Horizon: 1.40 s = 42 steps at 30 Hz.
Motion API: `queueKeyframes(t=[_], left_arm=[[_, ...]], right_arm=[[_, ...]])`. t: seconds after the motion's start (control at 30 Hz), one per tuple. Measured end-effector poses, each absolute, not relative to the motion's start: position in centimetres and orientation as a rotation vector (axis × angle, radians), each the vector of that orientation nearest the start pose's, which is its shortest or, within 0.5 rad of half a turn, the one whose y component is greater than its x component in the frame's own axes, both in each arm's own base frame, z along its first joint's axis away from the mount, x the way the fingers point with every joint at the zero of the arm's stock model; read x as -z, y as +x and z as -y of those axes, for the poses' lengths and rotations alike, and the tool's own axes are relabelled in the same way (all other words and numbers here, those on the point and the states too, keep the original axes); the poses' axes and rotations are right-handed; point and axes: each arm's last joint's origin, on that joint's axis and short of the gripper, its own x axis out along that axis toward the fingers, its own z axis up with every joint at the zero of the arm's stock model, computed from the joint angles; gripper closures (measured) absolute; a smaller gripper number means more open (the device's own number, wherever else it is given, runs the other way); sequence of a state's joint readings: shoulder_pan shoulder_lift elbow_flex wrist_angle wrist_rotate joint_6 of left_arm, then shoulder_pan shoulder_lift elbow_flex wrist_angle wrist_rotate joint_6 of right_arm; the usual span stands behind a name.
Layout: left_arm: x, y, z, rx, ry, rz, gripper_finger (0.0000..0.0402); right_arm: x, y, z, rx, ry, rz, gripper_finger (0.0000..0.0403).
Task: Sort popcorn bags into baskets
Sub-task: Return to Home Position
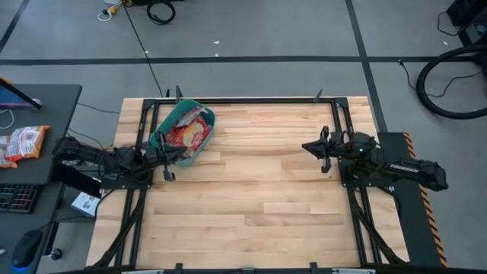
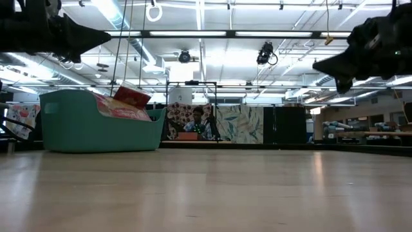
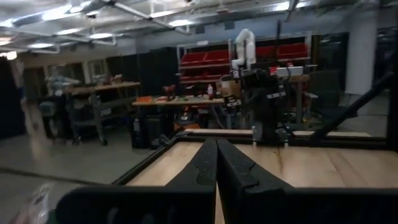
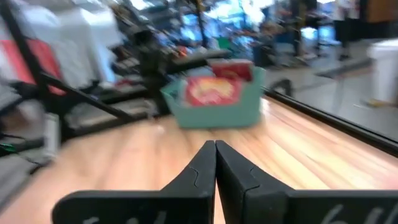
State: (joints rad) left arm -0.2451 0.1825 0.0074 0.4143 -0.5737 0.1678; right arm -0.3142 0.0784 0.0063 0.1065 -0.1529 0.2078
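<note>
Broad pale wooden plank table (image 1: 259, 190) beneath both arms; at its left side, set askew just beside the left arm, a teal-green plastic tub with rounded corners (image 1: 172, 113). From above, filled with flat red popcorn bags (image 1: 189, 135), a cream-yellow oval on the top one; from the low view, only the tub wall (image 2: 84, 129) and one of the popcorn bags (image 2: 132, 96) poking over the rim; from the right wrist view, the tub (image 4: 214, 115) far across the boards. By the tub's edge, raised off the table, the left gripper (image 1: 176, 154), fingers pinched together on nothing, plainest in its own wrist view; over the right side, well apart from the tub, the right gripper (image 1: 307, 146), likewise pressed closed and empty. On the dark side desk (image 1: 61, 99), visible from above only, an orange-white packet (image 1: 23, 143).
</note>
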Motion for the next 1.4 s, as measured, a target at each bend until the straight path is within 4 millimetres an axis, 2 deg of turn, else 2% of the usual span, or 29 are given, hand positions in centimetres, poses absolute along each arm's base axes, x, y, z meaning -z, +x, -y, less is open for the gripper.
queueKeyframes(t=[0.13,0.27,0.5,1.4], left_arm=[[-18.87,10.22,0.85,-0.374,0.04,0.185,0.0398],[-18.77,10.24,0.86,-0.378,0.087,0.168,0.0398],[-18.79,10.24,0.88,-0.361,-0.002,0.187,0.0397],[-18.76,10.25,0.88,-0.36,-0.001,0.186,0.0397]], right_arm=[[-16.26,9.74,3.07,0.284,0.189,-0.012,0.039],[-16.21,9.68,3.25,0.352,0.24,-0.002,0.039],[-16.22,9.68,3.25,0.352,0.237,-0.002,0.0385],[-16.23,9.68,3.25,0.351,0.237,-0.001,0.0384]])
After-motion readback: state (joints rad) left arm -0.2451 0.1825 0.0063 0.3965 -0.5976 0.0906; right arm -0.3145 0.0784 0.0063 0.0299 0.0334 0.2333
